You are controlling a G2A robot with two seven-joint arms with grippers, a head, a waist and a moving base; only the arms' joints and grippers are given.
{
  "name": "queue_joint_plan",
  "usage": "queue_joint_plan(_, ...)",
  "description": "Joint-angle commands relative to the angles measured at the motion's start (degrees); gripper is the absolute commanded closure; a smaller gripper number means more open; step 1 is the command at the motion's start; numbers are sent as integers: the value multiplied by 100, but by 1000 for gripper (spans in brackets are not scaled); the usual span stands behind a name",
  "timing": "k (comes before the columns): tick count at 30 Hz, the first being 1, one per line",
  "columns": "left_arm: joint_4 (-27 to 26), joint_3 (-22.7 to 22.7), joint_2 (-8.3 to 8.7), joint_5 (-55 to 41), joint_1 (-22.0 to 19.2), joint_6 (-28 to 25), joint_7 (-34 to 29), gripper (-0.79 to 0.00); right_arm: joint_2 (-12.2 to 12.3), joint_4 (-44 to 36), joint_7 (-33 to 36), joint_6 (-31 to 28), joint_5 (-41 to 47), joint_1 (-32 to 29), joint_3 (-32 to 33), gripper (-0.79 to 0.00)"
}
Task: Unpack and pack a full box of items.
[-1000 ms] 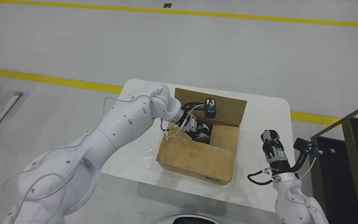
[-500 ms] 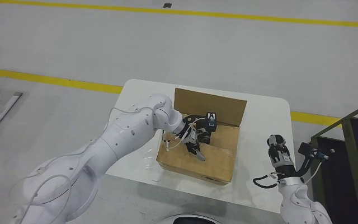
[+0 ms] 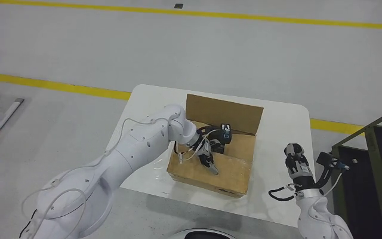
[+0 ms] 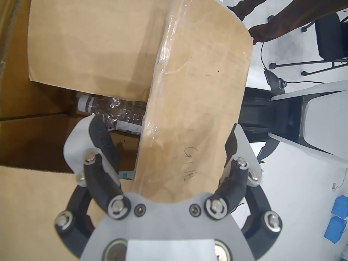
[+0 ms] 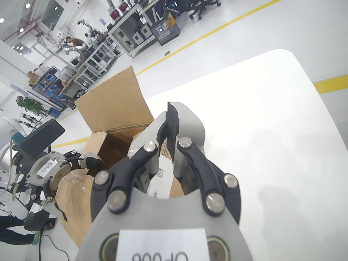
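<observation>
table point(image 3: 280, 122): white with rounded corners; carries the box, with bare surface showing around the box.
box point(image 3: 209, 174): brown cardboard, upright, open at the top.
rear flap point(image 3: 224, 110): stands upright along the far edge of the box.
taped flap point(image 4: 195, 96): rises from the box rim and tilts over the opening. Glossy clear tape runs down one edge and there is a pen mark on the face. It passes between the fingers of the left gripper.
left gripper point(image 4: 163, 131): at the box rim, spread wide astride the taped flap, one finger point(image 4: 99, 134) inside the box and the other outside. Neither pad is seen pressing the cardboard.
right gripper point(image 5: 168, 122): well apart from the box, off its right side, above the table. The pads are pressed together with nothing between them.
bottle point(image 4: 117, 109): clear plastic with a white cap, lying on its side on the box floor. It is partly hidden behind the taped flap, just beside the inner finger.
</observation>
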Motion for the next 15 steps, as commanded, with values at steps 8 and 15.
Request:
queue_joint_plan(8,135,0,-146,-7,26,0,-1,-785,-15,95,43,52,-57,105,-72,0)
queue_joint_plan(15,170,0,-173,50,-4,0,0,0,-28,168,85,114,-87,231,-138,0)
